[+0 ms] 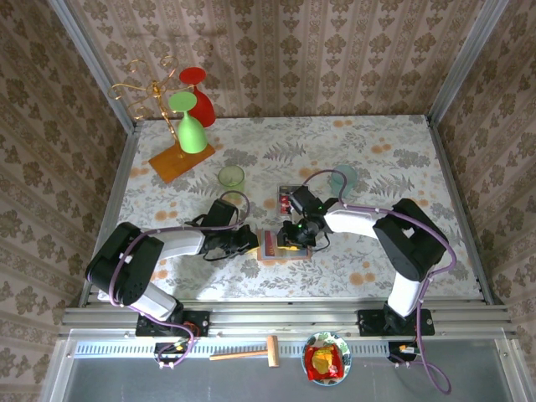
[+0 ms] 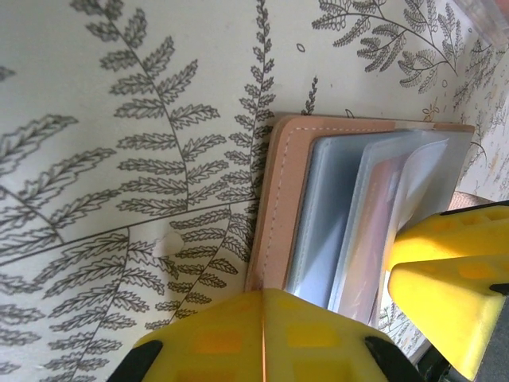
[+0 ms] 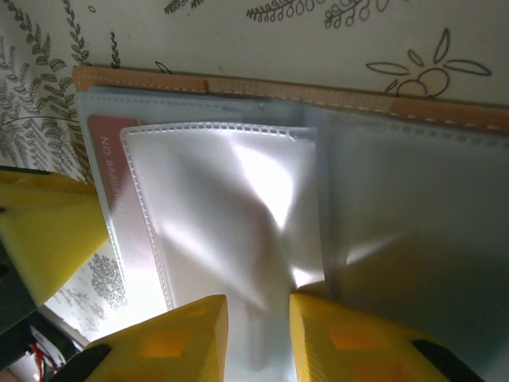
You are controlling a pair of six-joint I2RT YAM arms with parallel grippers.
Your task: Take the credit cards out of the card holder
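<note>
**Table** [image 1: 394, 151]: fern-printed top, walled on three sides. The work takes place near its front middle.

**Left arm** [image 1: 159, 247] and **right arm** [image 1: 394, 230]: both reach inward and meet over the same spot, one from each side.

**Card holder** [image 1: 283, 247]: a tan wallet lying flat and open on the table between the two claws. Its long axis runs left to right across the table, and its clear sleeves face up.

**Left claw** [image 2: 262, 310]: fingers closed together, with only a hairline between them. It sits at the holder's left-hand end, over the stitched tan border. Whether it nips the cover or merely presses on it cannot be told.

**Right claw** [image 3: 258, 318]: fingers narrowed, with a slim gap between them. It comes in over the holder's middle from the other side.

**Clear sleeve** [image 3: 231, 207]: one leaf of the holder, raised off the stack and creased where it passes between the right claw's fingers. It appears to be nipped there.

**Red card** [image 3: 102, 167]: tucked in a lower sleeve in the left half of the holder, beneath the raised leaf. Its long axis runs across the holder's length.

The card lies to the left of the right claw and just beside the left claw, which is the nearer of the two. With the leaf held up, the card's pocket looks reachable. The likely next step is to draw the card out along its long axis while the holder is pinned.
</note>
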